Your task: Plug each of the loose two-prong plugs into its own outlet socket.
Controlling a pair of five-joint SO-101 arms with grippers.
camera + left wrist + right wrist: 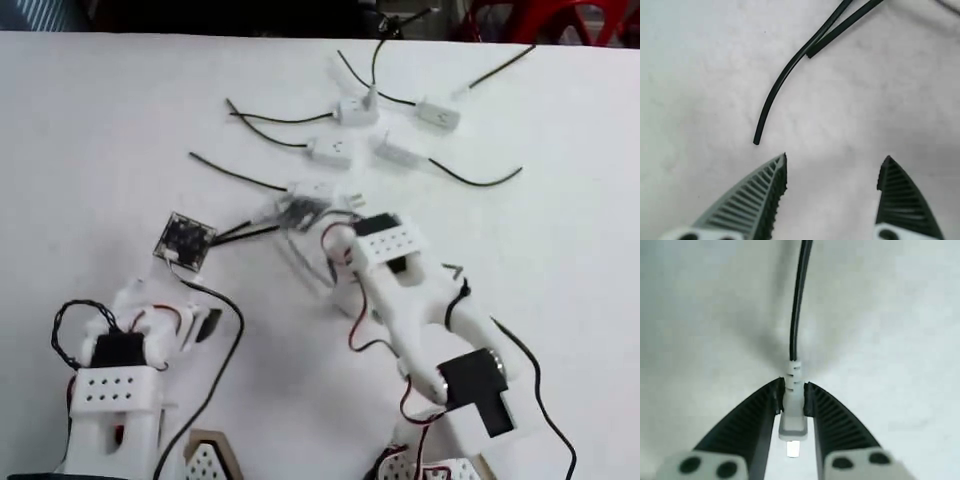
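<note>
While one two-prong plug (792, 422) is clamped in the right gripper (794, 385) near the outlet sockets (330, 150), the left gripper (835, 159) is open; none is judged inserted.

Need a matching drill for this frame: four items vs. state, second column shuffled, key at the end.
Column 1
1. left gripper
2. right gripper
3. plug
4. black cable

Column 2
A. shut on the plug
B. free end lying on the table
C. open, holding nothing
D. white, clamped by its sides

Pairs: 1-C, 2-A, 3-D, 4-B
</note>
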